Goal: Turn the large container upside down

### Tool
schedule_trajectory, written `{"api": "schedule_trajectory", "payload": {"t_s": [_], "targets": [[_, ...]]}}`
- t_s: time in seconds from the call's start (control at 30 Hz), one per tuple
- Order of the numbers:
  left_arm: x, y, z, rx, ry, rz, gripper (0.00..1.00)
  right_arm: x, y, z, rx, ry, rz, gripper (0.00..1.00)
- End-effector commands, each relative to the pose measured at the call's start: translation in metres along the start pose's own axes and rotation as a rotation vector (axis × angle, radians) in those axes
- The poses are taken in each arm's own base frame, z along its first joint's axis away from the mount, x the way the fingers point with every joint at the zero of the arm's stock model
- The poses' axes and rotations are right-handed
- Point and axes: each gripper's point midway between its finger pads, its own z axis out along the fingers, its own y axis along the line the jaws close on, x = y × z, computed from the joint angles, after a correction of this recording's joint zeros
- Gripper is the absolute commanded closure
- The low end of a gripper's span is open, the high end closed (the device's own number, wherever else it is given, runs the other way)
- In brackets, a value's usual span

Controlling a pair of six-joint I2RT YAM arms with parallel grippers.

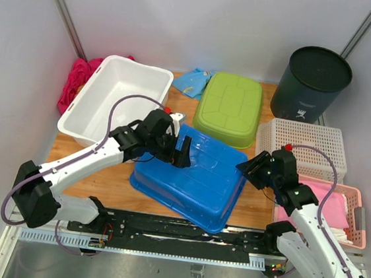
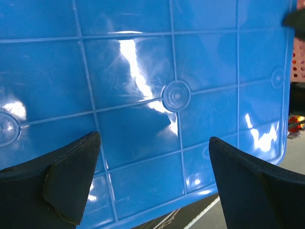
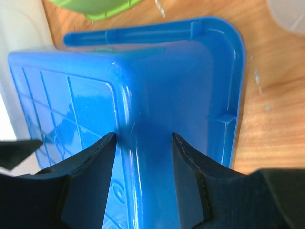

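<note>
Both open; left gripper (image 1: 182, 153) over inverted blue container (image 1: 198, 180); right gripper (image 1: 247, 167) beside it.

The blue tub (image 1: 194, 180) is glossy, its base crossed by a raised grid. The green tub (image 1: 229, 109) is lime, also gridded. The far-left bin (image 1: 117, 98) is white. The bucket (image 1: 311, 82) is black with a white logo. The worktop (image 1: 118, 184) is wood-grained.

A robotics lab test cell is indicated: a wooden table (image 1: 111, 183) is enclosed by plain white panels (image 1: 204, 21) on metal struts (image 1: 62, 8), a black mounting rail (image 1: 183, 226) is bolted along its near edge, and assorted plastic bins (image 1: 120, 99) are crowded toward its far edge.
</note>
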Motion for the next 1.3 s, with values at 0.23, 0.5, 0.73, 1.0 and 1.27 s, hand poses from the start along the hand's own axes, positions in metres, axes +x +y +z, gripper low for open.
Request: {"api": "schedule_trajectory", "payload": {"t_s": [0.23,0.5,0.73,1.0,1.27], "targets": [[0.063,-0.081,0.018,0.233,0.14,-0.022,0.03,-0.063,-0.008,0.011,0.157,-0.193,-0.227,0.51],[-0.007,-0.087,-0.019,0.105,-0.01,0.095,0.01,-0.073,0.045,-0.009,-0.001,-0.164,-0.371,0.33],[-0.087,-0.034,-0.064,-0.19,-0.173,0.131,0.01,-0.088,0.064,-0.051,-0.016,-0.237,-0.445,0.26],[-0.131,0.1,-0.072,-0.646,-0.329,0.206,0.01,-0.078,0.05,-0.071,-0.017,-0.265,-0.413,0.26],[-0.114,0.158,-0.037,-0.614,-0.182,0.146,0.02,-0.069,0.033,-0.074,0.015,-0.253,-0.399,0.26]]}}
